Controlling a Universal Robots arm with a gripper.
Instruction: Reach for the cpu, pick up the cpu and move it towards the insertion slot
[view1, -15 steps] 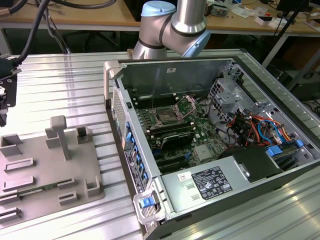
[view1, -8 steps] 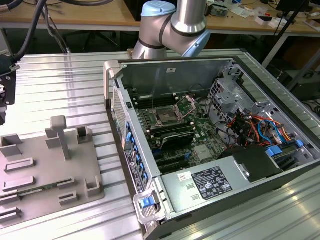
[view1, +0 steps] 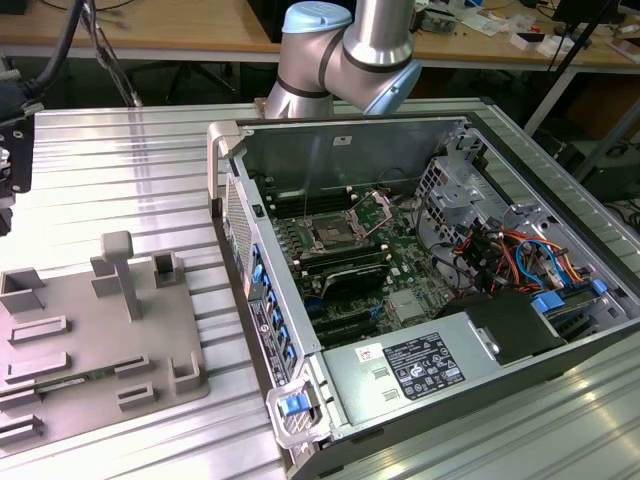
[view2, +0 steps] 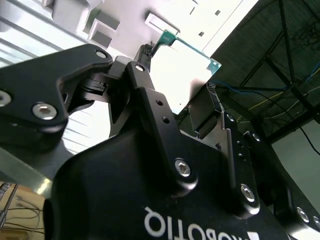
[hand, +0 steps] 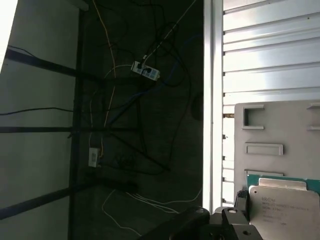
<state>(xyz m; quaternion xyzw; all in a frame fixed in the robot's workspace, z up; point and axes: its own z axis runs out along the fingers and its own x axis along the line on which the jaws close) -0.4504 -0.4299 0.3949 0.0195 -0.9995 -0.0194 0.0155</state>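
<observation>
- Firstly, exterior view: we see the arm (view1: 345, 50) bent above the far wall of the open computer case (view1: 440, 365), which lies on the slatted metal table (view1: 130, 160). The insertion slot (view1: 328, 236), a dark square in a silver frame, sits in the green motherboard (view1: 400, 270). The grey tray (view1: 100, 345) lies on the table toward the exterior view's left, well apart from the slot.
- Second wrist view: the gripper (view2: 180, 75) is clamped on the cpu (view2: 187, 67). We see its black fingers (view2: 150, 105) pressed against two opposite edges of the bright square chip, whose green substrate shows along the rim. The chip is held clear of the tray (view2: 80, 15) behind it, with one corner set against the dark background.
- First wrist view: we see the pale metal top of the cpu (hand: 285, 207), with one black fingertip (hand: 240, 204) touching its edge. Beyond the chip lie the tray (hand: 270, 127) and the table slats (hand: 270, 50). Past the table edge, loose cables (hand: 145, 70) run over a dark floor.
</observation>
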